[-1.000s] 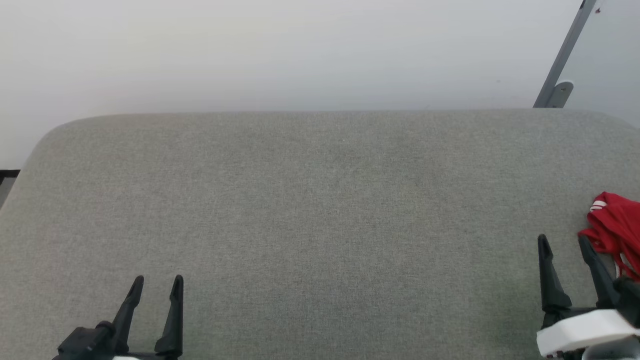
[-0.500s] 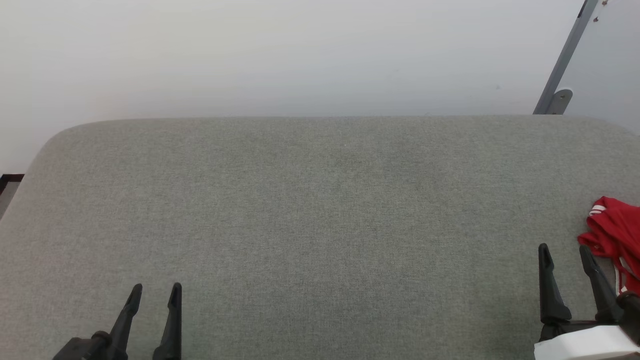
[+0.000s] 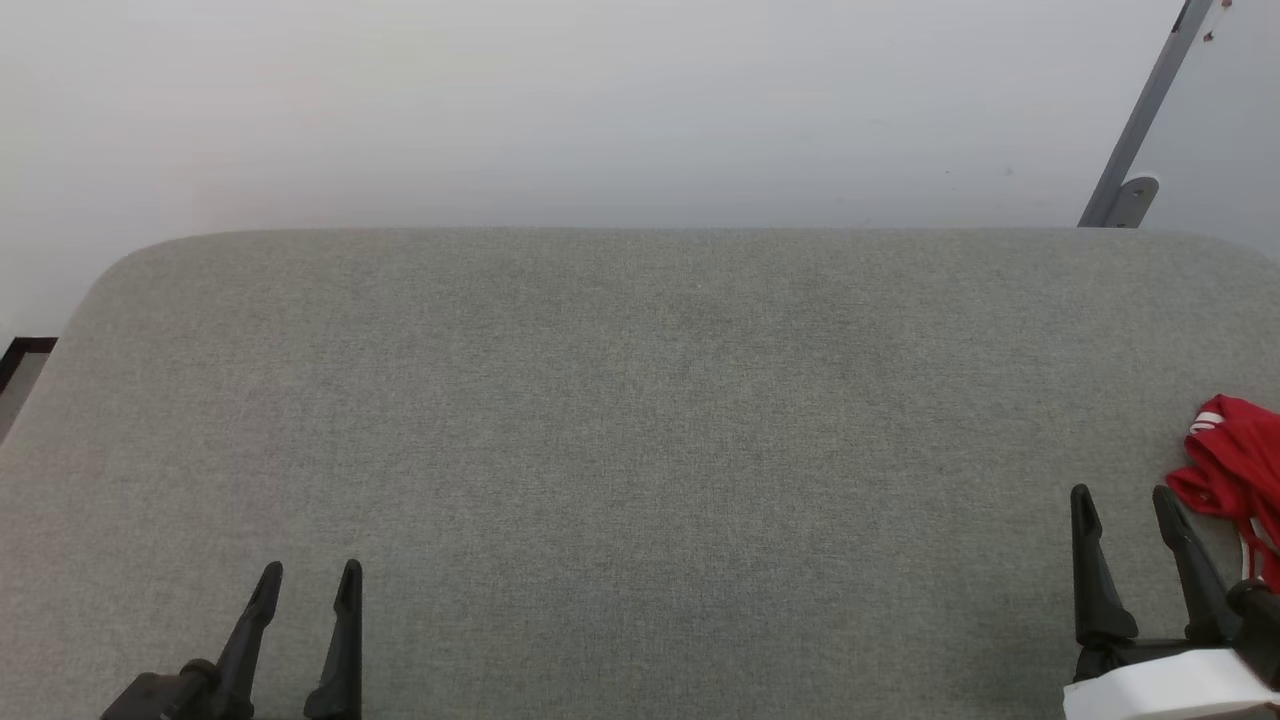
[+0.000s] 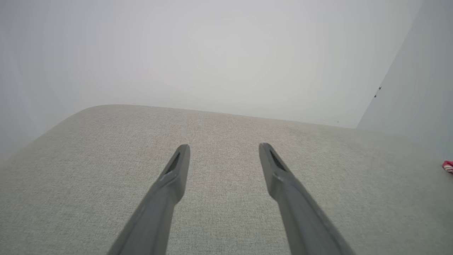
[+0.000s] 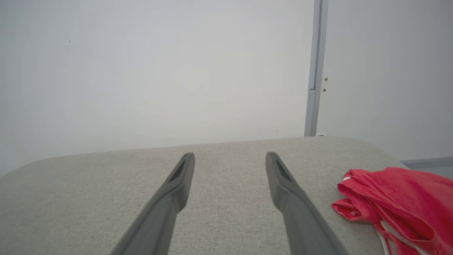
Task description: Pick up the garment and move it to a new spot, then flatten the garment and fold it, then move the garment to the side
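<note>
The garment lies bunched up at the right edge of the grey cushion, just right of my right gripper, fingers spread and empty, while my left gripper waits near left, spread and empty too.

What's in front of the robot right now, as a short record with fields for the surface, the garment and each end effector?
surface: grey fabric, rounded corners
garment: red with white trim, bunched near the surface's right edge, not yet flattened
left end effector: open, empty, over bare fabric
right end effector: open, empty, beside the garment, not touching it
</note>
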